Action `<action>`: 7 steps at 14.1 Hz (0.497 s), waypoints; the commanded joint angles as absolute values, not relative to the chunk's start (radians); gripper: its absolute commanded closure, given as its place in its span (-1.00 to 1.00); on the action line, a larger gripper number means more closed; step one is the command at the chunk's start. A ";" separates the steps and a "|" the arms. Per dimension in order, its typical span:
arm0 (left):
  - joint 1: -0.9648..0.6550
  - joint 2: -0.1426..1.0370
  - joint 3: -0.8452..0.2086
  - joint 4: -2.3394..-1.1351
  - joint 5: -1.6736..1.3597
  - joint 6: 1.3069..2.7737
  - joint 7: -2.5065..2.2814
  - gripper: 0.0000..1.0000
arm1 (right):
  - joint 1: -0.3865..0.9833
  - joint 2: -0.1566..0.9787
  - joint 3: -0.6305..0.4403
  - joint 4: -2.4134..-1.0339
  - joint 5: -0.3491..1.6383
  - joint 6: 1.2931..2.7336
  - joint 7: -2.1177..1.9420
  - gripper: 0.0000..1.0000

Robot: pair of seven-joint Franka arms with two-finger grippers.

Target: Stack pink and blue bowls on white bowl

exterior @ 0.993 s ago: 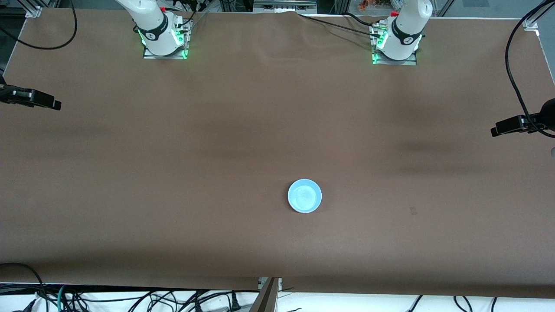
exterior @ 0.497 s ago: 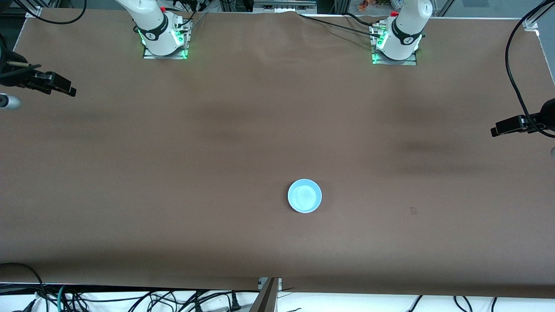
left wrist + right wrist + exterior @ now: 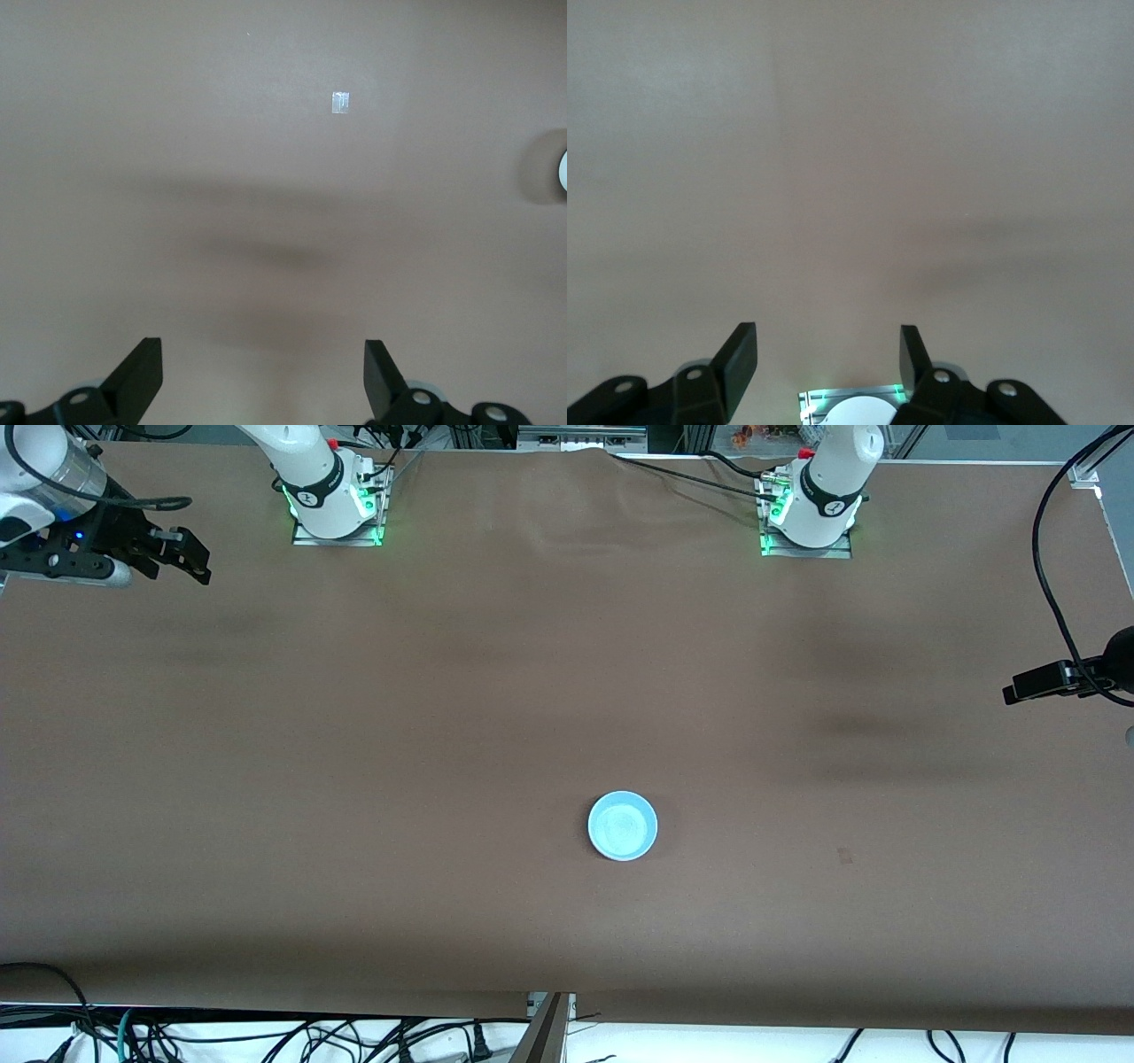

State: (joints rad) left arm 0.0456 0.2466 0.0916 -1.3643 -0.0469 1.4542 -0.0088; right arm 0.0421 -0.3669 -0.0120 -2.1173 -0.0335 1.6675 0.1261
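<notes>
The light blue bowl point(image 3: 623, 825) sits upright on the brown table point(image 3: 443, 717), near the middle and toward the front camera. A sliver of a pale bowl rim point(image 3: 563, 173) shows at the edge of the left wrist view. The pink bowl and the white bowl are hidden or out of view. My right gripper point(image 3: 190, 556) is open and empty, up over the right arm's end of the table; the right wrist view point(image 3: 828, 341) shows it over bare cloth. My left gripper point(image 3: 1019, 688) is open and empty over the left arm's end point(image 3: 263, 354).
A small tape mark point(image 3: 844, 856) lies on the cloth between the blue bowl and the left arm's end, also in the left wrist view point(image 3: 340, 103). The right arm's base point(image 3: 850, 409) shows between its fingers. Cables hang below the table's front edge.
My right gripper has moved toward the robots' side and further over the table, with more of the arm in view. The left gripper and the blue bowl have not moved.
</notes>
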 commanded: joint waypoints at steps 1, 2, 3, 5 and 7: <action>0.048 0.245 0.089 -1.361 -0.029 1.456 0.012 -1.00 | 0.041 -0.385 -0.025 -2.140 -0.049 1.663 0.126 -0.81; 0.048 0.245 0.089 -1.361 -0.031 1.456 0.012 -1.00 | 0.040 -0.382 -0.031 -2.138 -0.052 1.667 0.123 -0.97; 0.048 0.245 0.089 -1.361 -0.029 1.456 0.012 -1.00 | 0.041 -0.374 -0.053 -2.129 -0.052 1.681 0.121 -0.98; 0.048 0.245 0.089 -1.361 -0.029 1.456 0.012 -1.00 | 0.040 -0.359 -0.070 -2.120 -0.049 1.716 0.120 -0.98; 0.048 0.245 0.089 -1.361 -0.029 1.456 0.012 -1.00 | 0.040 -0.345 -0.092 -2.105 -0.041 1.717 0.112 -0.98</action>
